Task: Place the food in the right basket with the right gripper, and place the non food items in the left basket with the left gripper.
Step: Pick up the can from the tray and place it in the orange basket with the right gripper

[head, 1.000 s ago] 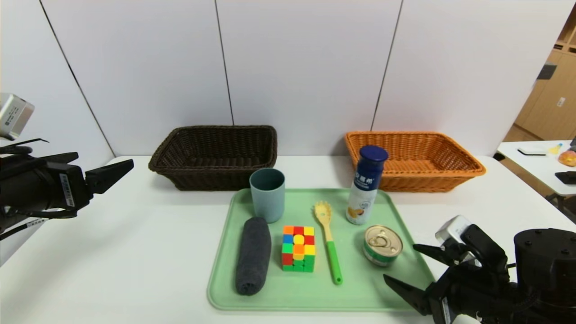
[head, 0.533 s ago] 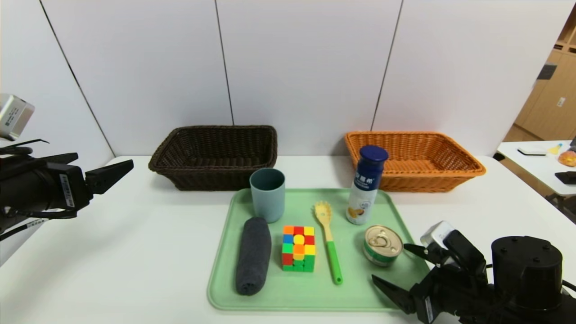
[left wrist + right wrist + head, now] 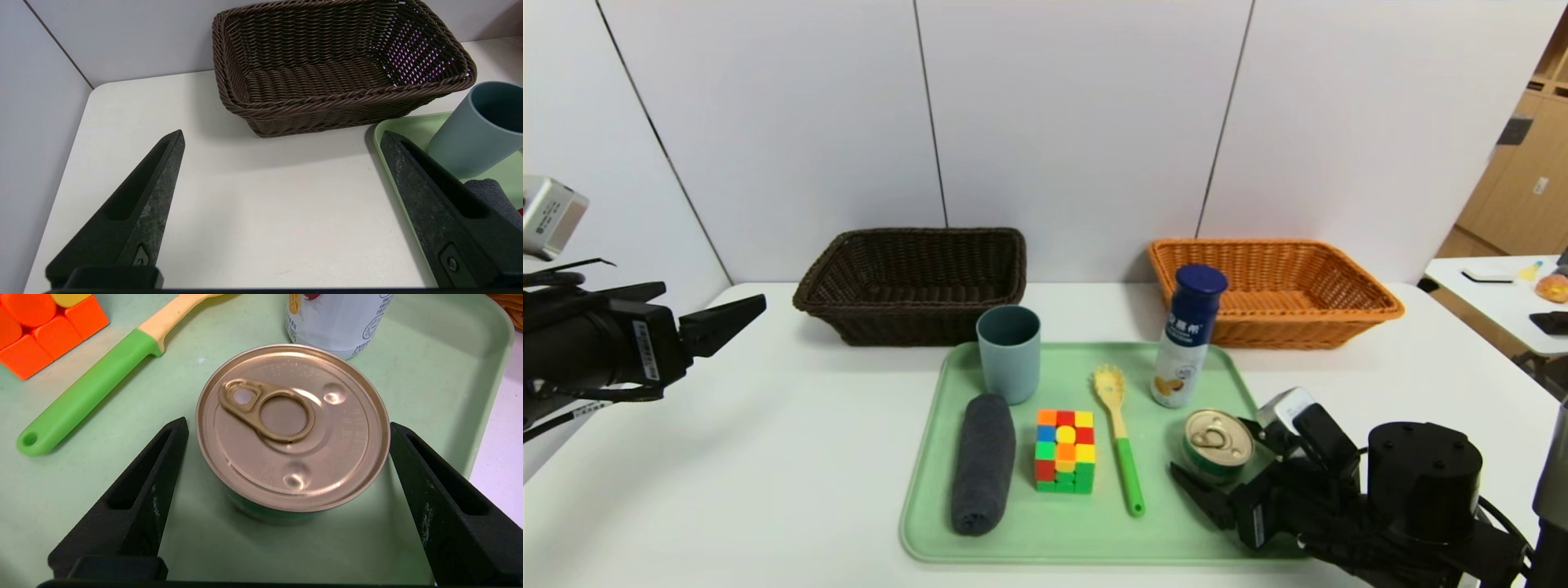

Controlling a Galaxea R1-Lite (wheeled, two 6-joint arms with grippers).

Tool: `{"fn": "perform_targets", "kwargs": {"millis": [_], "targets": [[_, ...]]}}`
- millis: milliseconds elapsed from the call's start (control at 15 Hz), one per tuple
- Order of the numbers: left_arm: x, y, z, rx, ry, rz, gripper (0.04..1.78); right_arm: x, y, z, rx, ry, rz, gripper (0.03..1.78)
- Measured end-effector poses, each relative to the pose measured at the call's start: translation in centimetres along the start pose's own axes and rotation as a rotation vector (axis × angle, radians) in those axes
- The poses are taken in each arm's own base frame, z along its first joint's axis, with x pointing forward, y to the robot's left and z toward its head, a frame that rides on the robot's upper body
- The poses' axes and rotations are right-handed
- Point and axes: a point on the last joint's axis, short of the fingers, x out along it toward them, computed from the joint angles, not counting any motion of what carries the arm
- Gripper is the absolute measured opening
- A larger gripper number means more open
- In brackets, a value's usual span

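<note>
Straddling the tin (image 3: 292, 428) on the green tray (image 3: 1029, 531), right pincer (image 3: 286, 428) is spread wide, fingers (image 3: 139, 490) either side w/o touching. Left pincer (image 3: 282, 139) spread too, parked over tabletop (image 3: 768, 457) nr dark basket (image 3: 327, 65).

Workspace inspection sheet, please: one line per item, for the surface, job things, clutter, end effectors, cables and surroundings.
Surface: white table, green tray on it.
Job things: tin, bottle, cup, towel, cube and spoon on tray; dark basket and orange basket hold nothing.
Clutter: nothing seen.
End effectors: right end effector open, straddling tin without touching; left end effector open, over bare table.
Cables: black cables by left arm.
Surroundings: white wall panels; second table at right.
</note>
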Motion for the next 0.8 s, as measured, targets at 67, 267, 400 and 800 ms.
{"fn": "perform_targets", "kwargs": {"millis": [67, 267, 400, 800], "targets": [[-0.01, 0.01, -0.01, 0.0, 0.0, 0.001, 1.69, 0.26, 0.02, -0.26, 0.002, 0.013, 0.001, 1.66], [-0.02, 0.0, -0.05, -0.001, 0.002, 0.001, 1.69, 0.83, -0.14, -0.4, 0.008, 0.019, -0.008, 1.42], [-0.02, -0.01, -0.21, -0.001, 0.006, 0.001, 1.69, 0.92, -0.17, -0.44, 0.008, 0.022, -0.009, 1.15], [-0.03, -0.02, -0.35, -0.001, 0.01, 0.001, 1.69, 0.77, -0.16, -0.58, 0.008, 0.032, -0.008, 1.0]]}}
